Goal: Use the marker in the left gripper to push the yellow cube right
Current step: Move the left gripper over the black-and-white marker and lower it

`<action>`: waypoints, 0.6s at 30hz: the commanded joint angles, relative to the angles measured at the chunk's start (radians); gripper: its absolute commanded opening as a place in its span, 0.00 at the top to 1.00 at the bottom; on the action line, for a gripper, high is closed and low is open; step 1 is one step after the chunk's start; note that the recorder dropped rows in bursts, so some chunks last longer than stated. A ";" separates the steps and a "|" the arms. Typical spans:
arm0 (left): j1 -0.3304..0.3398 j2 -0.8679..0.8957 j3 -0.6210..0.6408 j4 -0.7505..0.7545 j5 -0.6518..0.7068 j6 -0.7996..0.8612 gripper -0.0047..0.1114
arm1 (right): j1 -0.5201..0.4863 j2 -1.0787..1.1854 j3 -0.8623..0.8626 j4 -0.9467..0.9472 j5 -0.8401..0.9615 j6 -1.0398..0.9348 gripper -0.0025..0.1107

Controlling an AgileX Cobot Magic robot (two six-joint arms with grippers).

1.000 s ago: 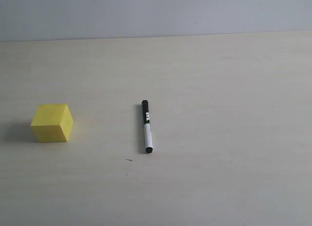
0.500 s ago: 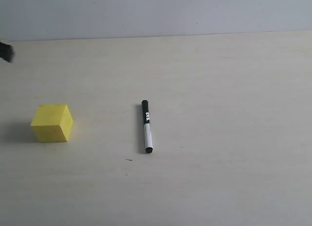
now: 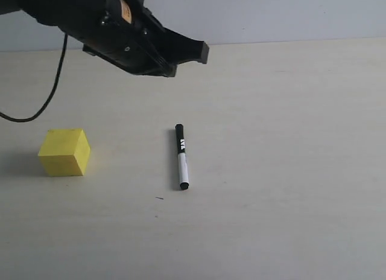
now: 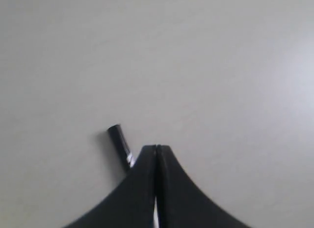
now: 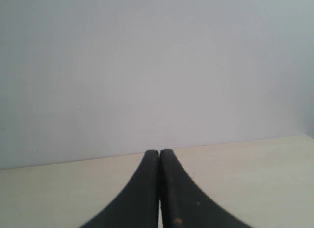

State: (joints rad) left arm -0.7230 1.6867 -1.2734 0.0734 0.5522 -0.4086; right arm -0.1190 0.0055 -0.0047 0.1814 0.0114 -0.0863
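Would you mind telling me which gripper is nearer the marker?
Left. The left gripper hovers near the marker, by its cap end; the right gripper is outside the exterior view, facing the wall.

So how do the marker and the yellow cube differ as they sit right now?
The marker is thin, black and white, lying flat; the yellow cube is a chunky single-colour block. The marker lies mid-scene, the cube to its left. Both rest on the table, neither held by the left gripper.
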 commanded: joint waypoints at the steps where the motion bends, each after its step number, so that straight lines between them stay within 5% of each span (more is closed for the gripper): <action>1: -0.017 0.035 -0.012 -0.003 -0.077 -0.060 0.96 | -0.003 -0.006 0.005 -0.004 -0.005 -0.006 0.98; 5: -0.017 0.097 -0.058 -0.003 0.074 -0.071 0.87 | -0.003 -0.006 0.005 -0.004 0.001 -0.006 0.98; 12: -0.059 0.218 -0.148 -0.007 0.254 0.020 0.42 | -0.003 -0.006 0.005 -0.004 0.007 -0.006 0.98; 16: -0.077 0.227 -0.148 -0.005 0.253 0.037 0.35 | -0.003 -0.006 0.005 -0.004 0.007 -0.006 0.98; 18: -0.061 0.227 -0.148 0.003 0.257 -0.149 0.35 | -0.003 -0.006 0.005 -0.004 0.007 -0.006 0.98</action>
State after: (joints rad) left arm -0.7963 1.9160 -1.4137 0.0698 0.8050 -0.4384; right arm -0.1190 0.0055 -0.0047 0.1814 0.0152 -0.0863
